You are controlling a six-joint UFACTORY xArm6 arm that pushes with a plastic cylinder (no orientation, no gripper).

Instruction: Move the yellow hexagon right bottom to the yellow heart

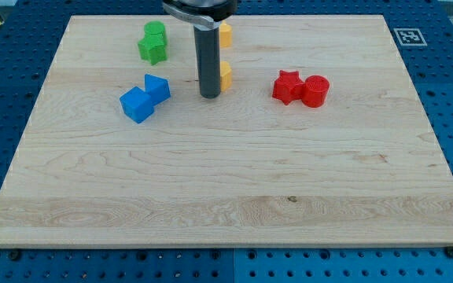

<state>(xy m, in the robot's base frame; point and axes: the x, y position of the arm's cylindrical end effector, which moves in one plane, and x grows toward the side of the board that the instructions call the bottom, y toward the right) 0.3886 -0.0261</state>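
Observation:
Two yellow blocks are partly hidden behind my rod. One yellow block [226, 34] sits near the view's top and the other yellow block [226, 76] lies below it; I cannot tell which is the hexagon and which the heart. My tip [209, 95] rests on the wooden board [226, 196], touching or almost touching the left side of the lower yellow block.
A green star [153, 51] with a second green block [156, 32] behind it sits at the view's top left. Two blue blocks [138, 104] [157, 87] lie left of my tip. A red star [288, 86] and a red cylinder [316, 90] lie to the right.

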